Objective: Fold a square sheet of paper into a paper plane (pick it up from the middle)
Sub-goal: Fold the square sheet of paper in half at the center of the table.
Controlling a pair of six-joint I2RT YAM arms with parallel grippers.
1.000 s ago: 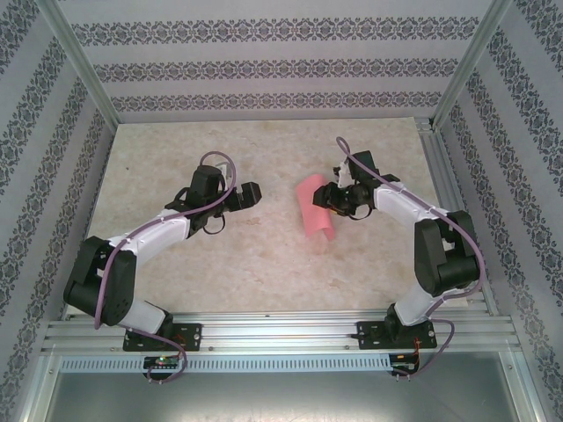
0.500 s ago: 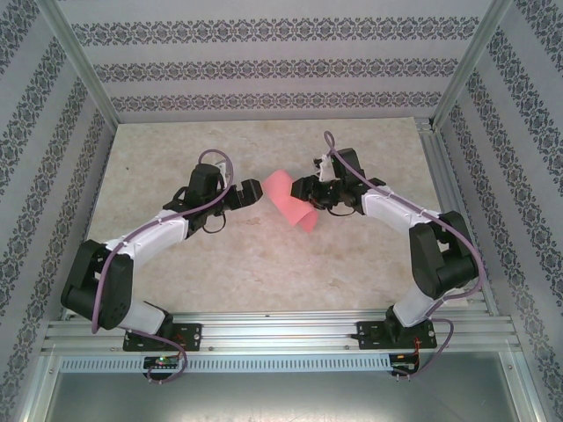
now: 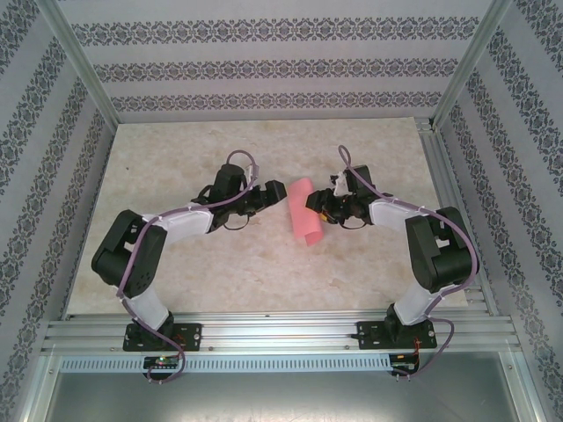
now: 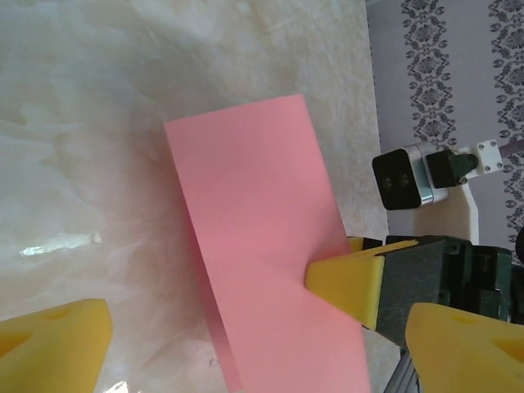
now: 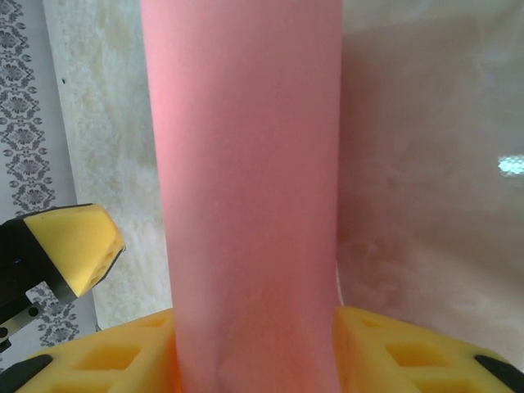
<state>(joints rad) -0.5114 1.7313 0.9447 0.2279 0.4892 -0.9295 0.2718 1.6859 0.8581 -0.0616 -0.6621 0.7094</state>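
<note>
Just left of the middle of the table (image 3: 176,158), the left gripper (image 3: 274,192) is seen with its jaws spread wide and nothing between them; in its wrist view its yellow fingers (image 4: 57,344) flank the pink surface without touching it. At the table's middle the square sheet of paper (image 3: 303,211) is found, bent over into a long, narrow double layer. Just right of the middle, the right gripper (image 3: 321,204) is closed on one long side of it. The sheet is judged to be light, limp and easily creased or torn, so a gentle pinch on the free long edge, about mid-length, is advised. Whether its lower end touches the table cannot be told, and the clamped spot is cut off in the right wrist view.
</note>
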